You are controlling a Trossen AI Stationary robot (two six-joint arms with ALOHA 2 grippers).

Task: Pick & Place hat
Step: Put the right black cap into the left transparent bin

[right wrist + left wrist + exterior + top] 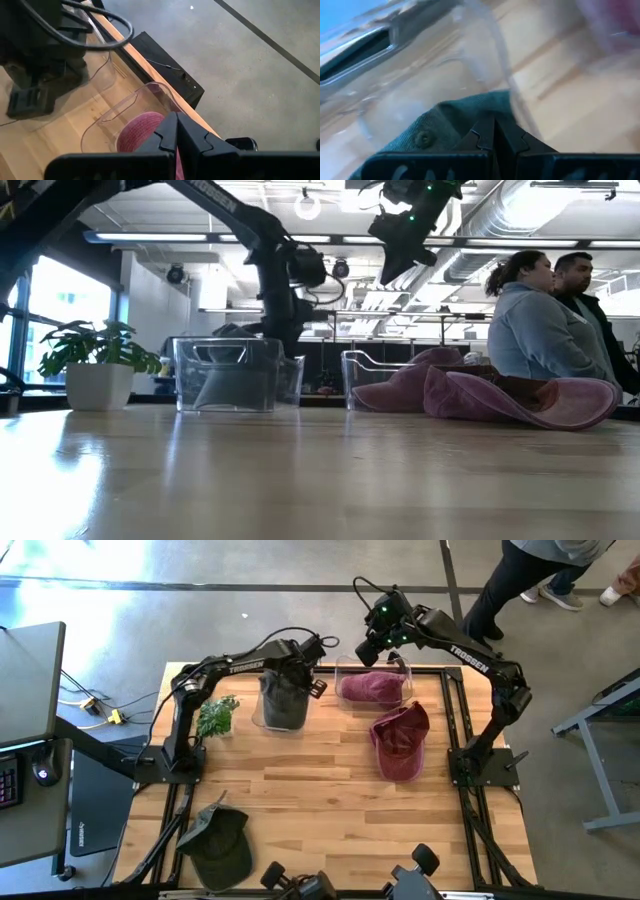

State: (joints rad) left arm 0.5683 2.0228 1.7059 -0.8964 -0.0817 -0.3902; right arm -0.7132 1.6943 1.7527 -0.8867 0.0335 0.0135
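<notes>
High view. A wooden table (320, 790) carries several caps. A dark green cap (285, 700) sits in a clear bin (262, 718) at the rear left; the left gripper (300, 665) is down at this bin, fingers pressed together, and whether it pinches the fabric cannot be told from above. A maroon cap (372, 688) fills a second clear bin (345, 668) at the rear centre. The right gripper (378, 640) hangs above that bin, fingers closed on nothing. Another maroon cap (400, 740) lies open side up on the bare wood just in front of the second bin. An olive cap (218, 840) lies near the front left corner. A small potted plant (216, 716) stands beside the first bin.

Low view. Both bins stand side by side, the left arm reaching into the first one; the loose maroon cap sprawls flat to the right. Two people (545, 320) stand beyond the table.

Left wrist view. The closed fingers (482, 137) rest against green cloth with a crown button (423, 138), inside the bin's clear wall.

Right wrist view. The closed fingers (172, 135) hover over the maroon cap, whose ribbed weave shows through the bin rim.
</notes>
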